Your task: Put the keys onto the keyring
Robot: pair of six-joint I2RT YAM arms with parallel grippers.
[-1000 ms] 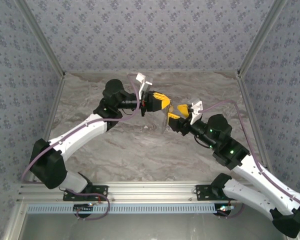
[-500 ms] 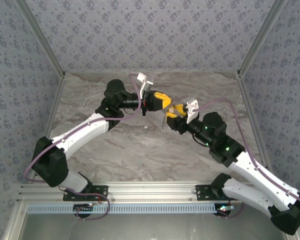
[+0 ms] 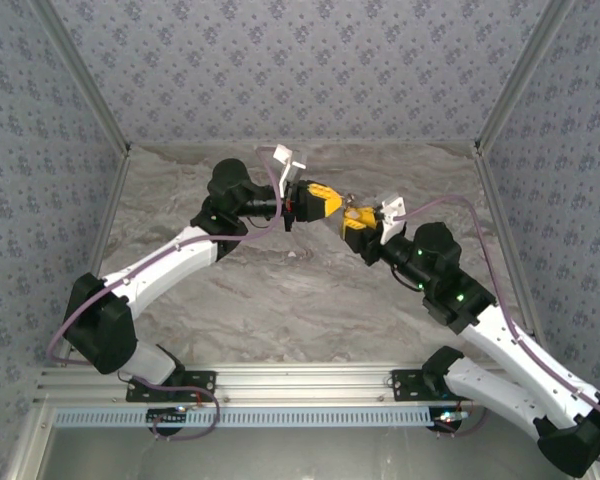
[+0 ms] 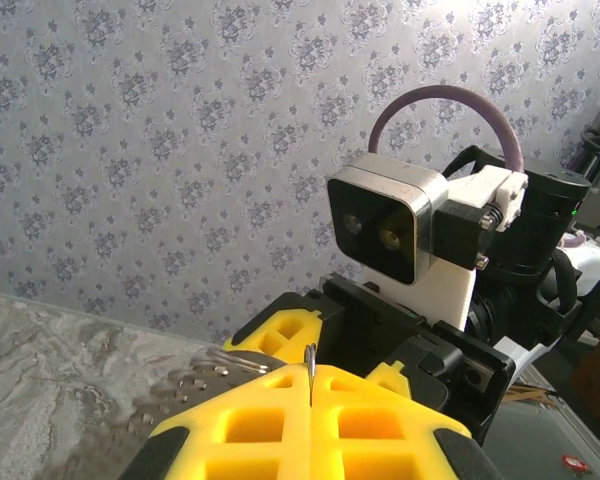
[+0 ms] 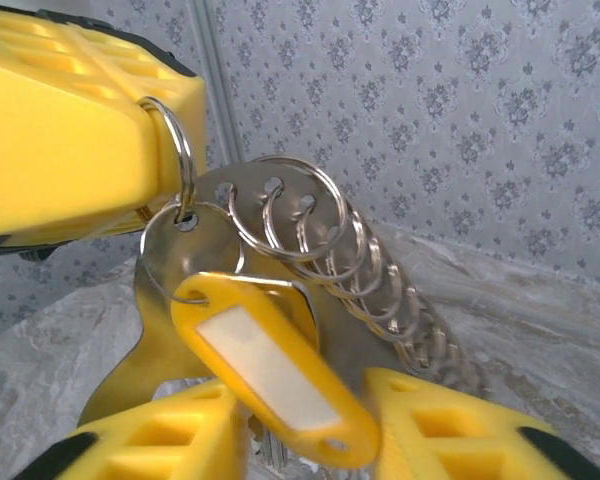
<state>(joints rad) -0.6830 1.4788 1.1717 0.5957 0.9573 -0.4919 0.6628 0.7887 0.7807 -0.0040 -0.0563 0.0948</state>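
Observation:
My left gripper (image 3: 330, 204) is shut on the keyring (image 5: 183, 150), a thin grey metal loop whose edge pokes up between its yellow fingertips (image 4: 309, 362). From that loop hang a shiny metal plate (image 5: 170, 300), carrying a row of several small rings (image 5: 325, 235), and a yellow tag (image 5: 270, 370) with a white label. My right gripper (image 3: 352, 217) meets them nose to nose. Its yellow jaws stand apart (image 5: 305, 392), one on each side of the tag and plate. The keys are hidden behind the tag and plate.
Both grippers hang in the air above the marble tabletop (image 3: 280, 300), near the back. Patterned walls (image 3: 300, 70) close in the rear and both sides. The right wrist camera (image 4: 385, 228) sits close in front of the left fingers.
My right gripper has barely moved at the left gripper's tip, and its jaws have narrowed. The left gripper stayed shut and almost still.

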